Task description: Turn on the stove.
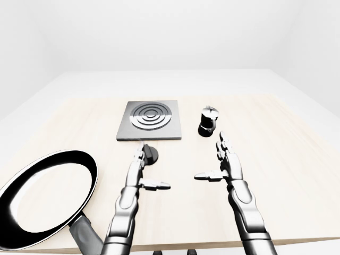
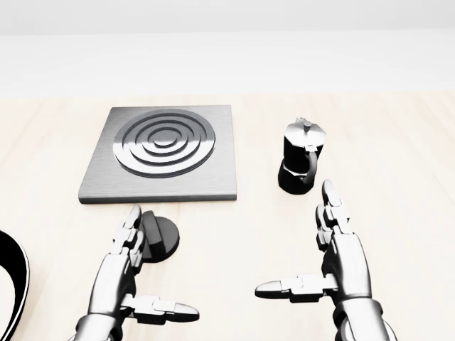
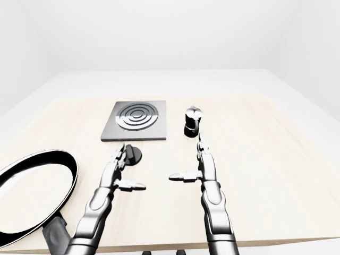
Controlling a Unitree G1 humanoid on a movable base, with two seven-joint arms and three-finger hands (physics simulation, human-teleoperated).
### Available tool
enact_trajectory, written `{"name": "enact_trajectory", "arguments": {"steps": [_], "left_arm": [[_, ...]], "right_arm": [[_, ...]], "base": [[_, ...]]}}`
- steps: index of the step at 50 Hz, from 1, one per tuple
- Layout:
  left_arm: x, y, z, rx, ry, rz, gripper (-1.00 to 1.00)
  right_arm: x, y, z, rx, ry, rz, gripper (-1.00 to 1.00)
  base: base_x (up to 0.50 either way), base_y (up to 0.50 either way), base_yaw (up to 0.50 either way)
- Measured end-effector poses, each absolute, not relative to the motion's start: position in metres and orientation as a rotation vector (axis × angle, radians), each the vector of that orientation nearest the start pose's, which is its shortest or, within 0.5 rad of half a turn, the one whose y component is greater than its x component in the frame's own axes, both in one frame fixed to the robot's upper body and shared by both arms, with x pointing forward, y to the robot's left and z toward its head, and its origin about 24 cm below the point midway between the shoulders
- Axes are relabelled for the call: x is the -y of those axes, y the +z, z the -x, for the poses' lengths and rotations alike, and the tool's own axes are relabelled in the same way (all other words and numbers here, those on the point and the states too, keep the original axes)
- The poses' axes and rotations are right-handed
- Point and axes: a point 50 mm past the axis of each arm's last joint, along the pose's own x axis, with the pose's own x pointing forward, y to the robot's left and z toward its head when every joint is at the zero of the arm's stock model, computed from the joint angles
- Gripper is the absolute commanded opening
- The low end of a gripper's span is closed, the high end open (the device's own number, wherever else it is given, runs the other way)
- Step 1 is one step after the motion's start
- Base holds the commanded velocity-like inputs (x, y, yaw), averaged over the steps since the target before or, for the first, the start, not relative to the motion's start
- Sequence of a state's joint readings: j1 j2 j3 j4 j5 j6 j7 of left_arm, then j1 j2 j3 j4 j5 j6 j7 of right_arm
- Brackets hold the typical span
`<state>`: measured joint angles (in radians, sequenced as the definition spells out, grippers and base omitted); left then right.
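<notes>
Both hands are lying open, holding nothing: left hand (image 2: 124,273) touching the dark stove knob (image 2: 162,238), right hand (image 2: 338,266) apart. Stove (image 2: 160,153) is sitting at 12 o'clock from the knob, moka pot (image 2: 300,156) at 3 o'clock from the stove.

Left-eye view: pale wooden table (image 1: 276,138) is filling a white room; frying pan (image 1: 45,199) is resting at 8 o'clock.

On the counter (image 1: 276,138), the left hand (image 1: 139,169) reaches the black knob (image 1: 151,154) below the stove plate (image 1: 150,120); the right hand (image 1: 227,163) hovers open near the moka pot (image 1: 207,121).
</notes>
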<state>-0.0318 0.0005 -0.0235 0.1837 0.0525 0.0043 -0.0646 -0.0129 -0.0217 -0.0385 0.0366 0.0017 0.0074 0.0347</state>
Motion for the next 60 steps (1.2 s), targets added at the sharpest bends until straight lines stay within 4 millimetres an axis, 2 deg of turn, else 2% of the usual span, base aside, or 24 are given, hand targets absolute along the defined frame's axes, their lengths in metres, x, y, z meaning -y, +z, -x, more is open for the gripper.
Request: {"name": "enact_trajectory", "arguments": {"steps": [20, 41, 49, 60], "left_arm": [[-0.123, 0.010, -0.246, -0.159, -0.157, -0.059, 1.00], [-0.114, 0.017, -0.254, -0.147, -0.184, -0.063, 1.00], [-0.111, 0.026, -0.257, -0.116, -0.192, -0.063, 1.00], [-0.107, 0.055, -0.254, 0.009, -0.207, -0.071, 1.00]], "right_arm": [[0.160, 0.035, -0.256, -0.032, -0.001, 0.018, 1.00], [0.160, 0.035, -0.256, -0.032, -0.006, 0.018, 1.00], [0.160, 0.035, -0.256, -0.032, -0.006, 0.018, 1.00], [0.160, 0.035, -0.256, -0.032, -0.004, 0.018, 1.00]], "base": [[0.00, 0.00, 0.00], [0.00, 0.00, 0.00], [0.00, 0.00, 0.00], [0.00, 0.00, 0.00]]}}
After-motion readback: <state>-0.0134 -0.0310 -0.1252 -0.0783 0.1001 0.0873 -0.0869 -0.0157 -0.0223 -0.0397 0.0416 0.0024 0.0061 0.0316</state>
